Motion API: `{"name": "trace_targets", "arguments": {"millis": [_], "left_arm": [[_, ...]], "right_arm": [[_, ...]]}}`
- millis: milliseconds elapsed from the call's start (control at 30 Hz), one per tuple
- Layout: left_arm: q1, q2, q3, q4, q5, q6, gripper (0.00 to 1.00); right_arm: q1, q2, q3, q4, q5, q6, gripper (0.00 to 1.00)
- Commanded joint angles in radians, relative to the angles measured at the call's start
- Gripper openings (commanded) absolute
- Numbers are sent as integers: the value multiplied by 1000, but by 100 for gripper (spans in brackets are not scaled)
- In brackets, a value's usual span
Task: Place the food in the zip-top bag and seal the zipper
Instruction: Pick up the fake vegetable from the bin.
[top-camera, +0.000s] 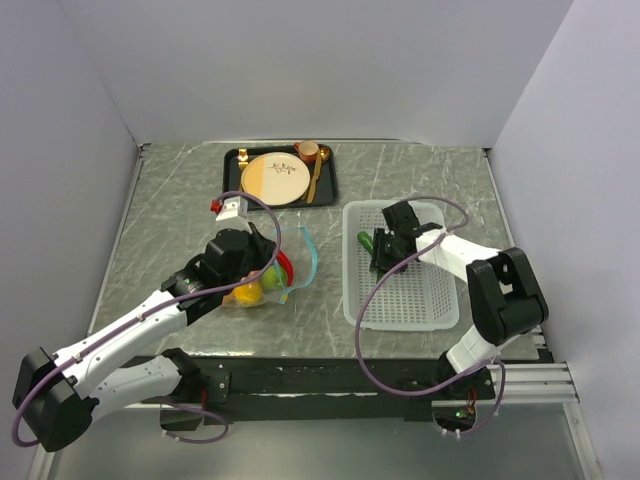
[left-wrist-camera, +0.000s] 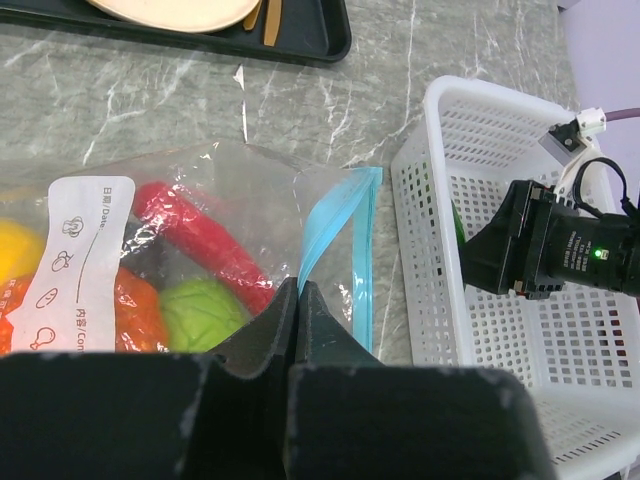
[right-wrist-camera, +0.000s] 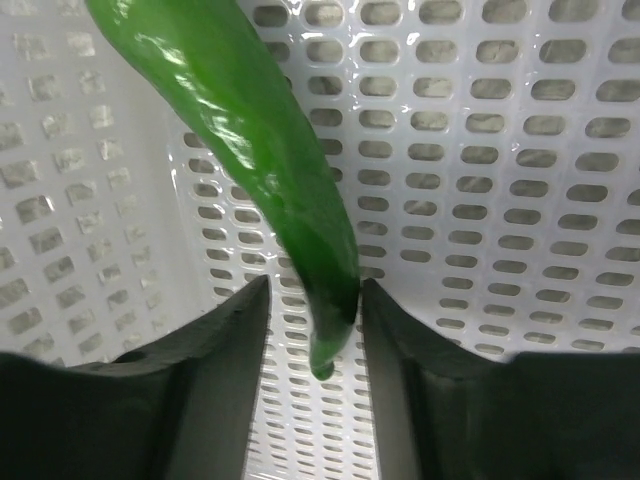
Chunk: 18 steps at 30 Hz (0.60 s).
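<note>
The clear zip-top bag (left-wrist-camera: 200, 190) lies on the table left of the basket, also seen from above as the bag (top-camera: 268, 283). Inside it are a red chili (left-wrist-camera: 200, 240), a green lime (left-wrist-camera: 202, 312), a yellow lemon (left-wrist-camera: 18, 250) and an orange piece (left-wrist-camera: 138, 305). My left gripper (left-wrist-camera: 297, 292) is shut on the bag's edge at the light blue zipper (left-wrist-camera: 345, 235), holding the mouth up. My right gripper (right-wrist-camera: 315, 300) is down in the white mesh basket (right-wrist-camera: 500, 150). Its jaws stand open around the tip of a green chili (right-wrist-camera: 255, 130), with a gap on the left side.
A black tray (top-camera: 233, 165) at the back holds a round cream-and-tan plate (top-camera: 272, 177), a small cup (top-camera: 308, 150) and a gold spoon (top-camera: 316, 175). The basket (top-camera: 405, 310) sits right of centre. Walls close in the table on three sides.
</note>
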Motion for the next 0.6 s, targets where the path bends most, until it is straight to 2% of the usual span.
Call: {"name": "trace_targets", "arguments": {"millis": [0, 167, 400, 567], "left_arm": [[2, -33, -6, 32, -21, -3, 1], [2, -48, -11, 27, -30, -2, 1], [4, -31, -9, 39, -12, 0, 1], [4, -26, -8, 38, -9, 1, 1]], "right_arm": [[7, -13, 11, -6, 70, 5, 54], [9, -44, 10, -9, 75, 16, 59], [11, -61, 25, -52, 75, -3, 60], [12, -61, 8, -46, 64, 2, 52]]}}
